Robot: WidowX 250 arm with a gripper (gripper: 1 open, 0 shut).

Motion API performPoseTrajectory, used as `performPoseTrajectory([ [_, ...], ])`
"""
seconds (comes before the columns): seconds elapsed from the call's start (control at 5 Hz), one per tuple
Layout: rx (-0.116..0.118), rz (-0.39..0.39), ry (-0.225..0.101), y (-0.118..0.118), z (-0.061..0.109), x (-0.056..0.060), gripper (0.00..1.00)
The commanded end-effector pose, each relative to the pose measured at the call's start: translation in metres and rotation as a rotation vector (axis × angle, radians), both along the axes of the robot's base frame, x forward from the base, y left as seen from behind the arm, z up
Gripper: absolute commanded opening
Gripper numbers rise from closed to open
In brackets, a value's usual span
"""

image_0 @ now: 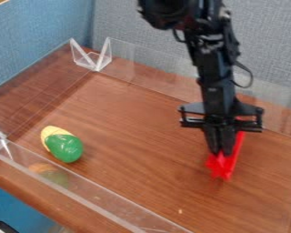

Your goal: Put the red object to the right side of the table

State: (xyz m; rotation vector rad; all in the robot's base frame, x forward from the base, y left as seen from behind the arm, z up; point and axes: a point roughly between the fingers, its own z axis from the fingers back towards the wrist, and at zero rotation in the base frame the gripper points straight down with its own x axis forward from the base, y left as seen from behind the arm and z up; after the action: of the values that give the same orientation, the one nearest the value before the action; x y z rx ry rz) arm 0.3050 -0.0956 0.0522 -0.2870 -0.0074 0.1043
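The red object is a bright red bar held roughly level, at or just above the table on the right side. My gripper points steeply down and is shut on the bar's nearer part. The black arm rises from it toward the top of the camera view. Whether the bar's tip touches the wood I cannot tell.
A green-and-yellow rounded object lies near the front left. Low clear acrylic walls edge the tabletop, with a front wall close to the camera. A blue panel and a grey partition stand behind.
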Motion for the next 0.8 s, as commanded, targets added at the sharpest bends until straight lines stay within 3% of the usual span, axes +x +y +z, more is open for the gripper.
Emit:
performPoseTrajectory([
  [0.0,-0.014,0.015,-0.068,-0.012,0.011,0.02,0.0],
  [0.4,-0.023,-0.011,-0.075,0.019,-0.005,0.009,0.0],
  [0.6,-0.024,-0.051,-0.071,0.019,-0.008,0.001,0.0],
])
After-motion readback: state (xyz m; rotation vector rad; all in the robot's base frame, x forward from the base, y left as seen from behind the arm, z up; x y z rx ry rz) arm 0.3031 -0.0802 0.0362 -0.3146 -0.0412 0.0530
